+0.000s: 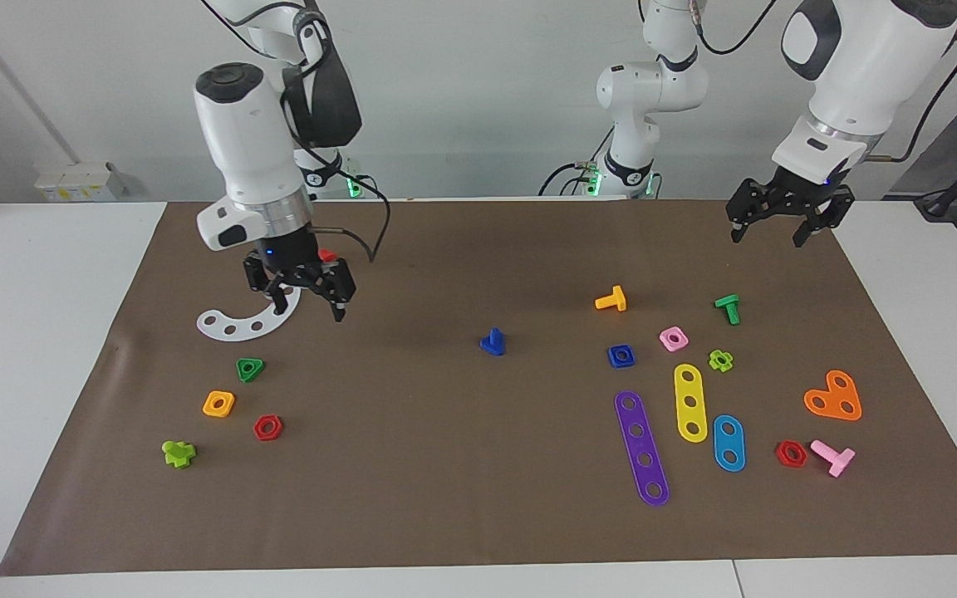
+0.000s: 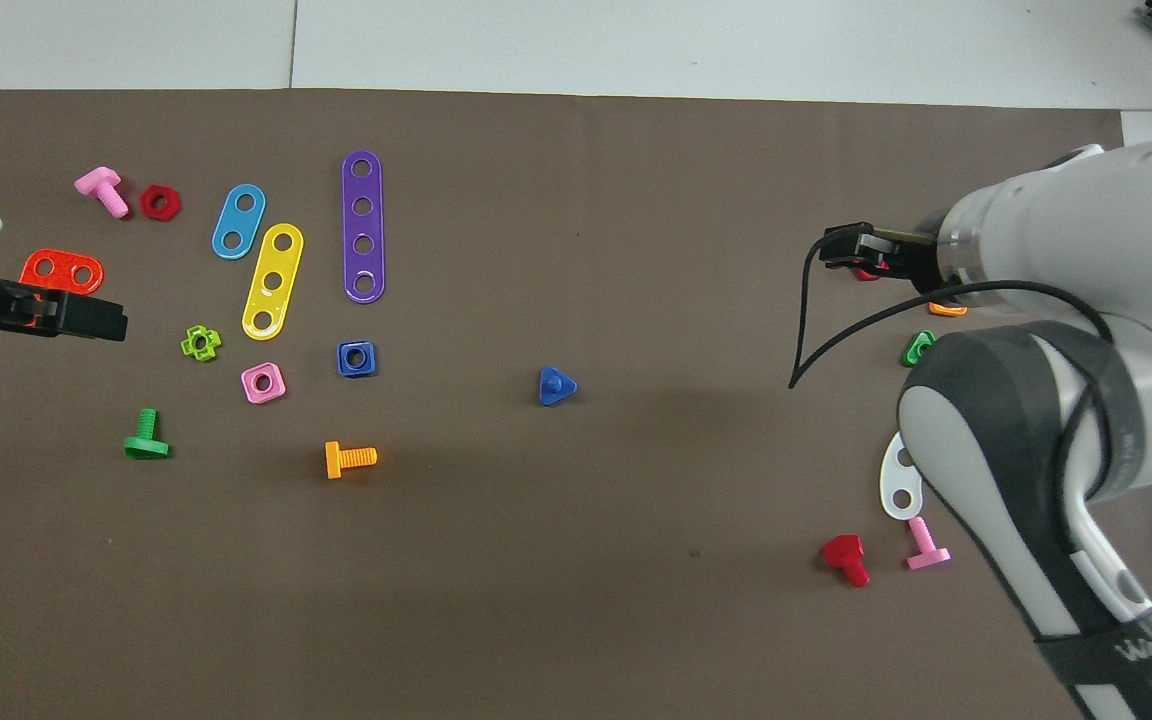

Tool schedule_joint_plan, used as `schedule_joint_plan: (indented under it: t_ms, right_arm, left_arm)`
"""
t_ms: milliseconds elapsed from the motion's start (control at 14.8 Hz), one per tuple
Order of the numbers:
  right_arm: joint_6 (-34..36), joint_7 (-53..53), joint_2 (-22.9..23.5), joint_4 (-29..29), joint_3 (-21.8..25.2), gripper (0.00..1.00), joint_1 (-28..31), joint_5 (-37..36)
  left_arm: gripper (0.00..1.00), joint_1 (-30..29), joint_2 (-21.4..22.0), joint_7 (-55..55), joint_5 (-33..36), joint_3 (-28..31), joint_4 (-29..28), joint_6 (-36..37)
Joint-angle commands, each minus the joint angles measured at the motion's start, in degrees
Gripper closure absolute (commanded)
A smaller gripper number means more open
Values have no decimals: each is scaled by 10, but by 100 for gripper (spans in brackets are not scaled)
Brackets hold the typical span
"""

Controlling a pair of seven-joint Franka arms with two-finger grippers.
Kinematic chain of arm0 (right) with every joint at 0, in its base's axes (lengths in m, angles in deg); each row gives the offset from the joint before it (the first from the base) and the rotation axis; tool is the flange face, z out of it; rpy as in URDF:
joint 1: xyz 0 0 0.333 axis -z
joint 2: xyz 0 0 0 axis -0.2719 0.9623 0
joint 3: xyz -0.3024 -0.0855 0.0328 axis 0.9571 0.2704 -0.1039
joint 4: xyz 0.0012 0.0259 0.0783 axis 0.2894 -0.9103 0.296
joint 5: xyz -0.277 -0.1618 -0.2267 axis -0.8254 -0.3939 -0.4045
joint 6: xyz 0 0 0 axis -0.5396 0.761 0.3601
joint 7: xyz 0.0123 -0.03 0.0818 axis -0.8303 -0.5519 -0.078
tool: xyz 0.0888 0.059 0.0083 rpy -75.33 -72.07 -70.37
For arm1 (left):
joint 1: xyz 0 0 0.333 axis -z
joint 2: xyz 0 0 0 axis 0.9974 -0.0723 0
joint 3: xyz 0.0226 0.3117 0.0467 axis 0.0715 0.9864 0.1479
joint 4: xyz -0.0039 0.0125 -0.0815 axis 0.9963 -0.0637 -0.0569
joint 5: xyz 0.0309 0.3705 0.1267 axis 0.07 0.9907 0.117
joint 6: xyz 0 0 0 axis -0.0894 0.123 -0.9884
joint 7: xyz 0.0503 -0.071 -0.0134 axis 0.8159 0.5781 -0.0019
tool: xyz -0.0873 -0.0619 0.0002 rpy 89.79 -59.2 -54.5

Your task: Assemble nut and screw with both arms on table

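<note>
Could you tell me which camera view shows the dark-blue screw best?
The facing view: the screw stands on its triangular head near the middle of the mat, its stubby shaft seen from the side. The overhead view looks almost straight down, so only the triangular head shows clearly and the shaft is foreshortened.

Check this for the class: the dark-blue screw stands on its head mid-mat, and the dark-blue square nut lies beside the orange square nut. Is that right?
Not quite. In the facing view the dark-blue nut lies beside the pink square nut, not an orange one. The screw does stand on its head mid-mat.
</note>
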Motion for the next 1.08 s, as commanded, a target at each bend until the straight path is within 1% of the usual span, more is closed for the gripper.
schedule_joint_plan:
  t_ms: [0, 135, 202, 270, 404, 539, 674, 742, 876, 944, 1011]
  right_arm:
    - [85, 78, -34, 11, -6, 0, 44, -2]
    - [142, 135, -57, 11, -6, 0, 90, -2]
    - [163, 168, -63, 10, -5, 0, 109, -2]
    - [182, 187, -65, 10, -5, 0, 121, -1]
    - [203, 193, -69, 10, -5, 0, 142, -1]
    - [218, 194, -75, 11, -5, 0, 152, -1]
    - [230, 190, -89, 17, -5, 0, 152, -10]
    - [250, 190, -88, 38, -5, 0, 151, -11]
    - [297, 190, -77, 106, -8, 0, 149, -17]
    - [320, 192, -60, 142, -11, 0, 147, -30]
    - [327, 193, -45, 164, -13, 0, 144, -38]
  left_arm:
    - [0, 25, 15, 29, -1, 4, -67, -63]
    - [0, 32, 3, 41, -1, 4, -91, -102]
    - [0, 47, -3, 52, -1, 4, -105, -120]
    - [0, 55, -17, 68, -1, 4, -114, -139]
    - [0, 80, -42, 107, -1, 4, -129, -189]
    - [0, 92, -61, 129, -1, 4, -147, -238]
    - [0, 93, -63, 136, -1, 4, -169, -272]
    - [0, 96, -69, 138, -1, 4, -174, -284]
    - [0, 103, -75, 154, -1, 4, -195, -315]
    - [0, 103, -76, 154, -1, 4, -204, -329]
    - [0, 104, -86, 155, -1, 4, -204, -335]
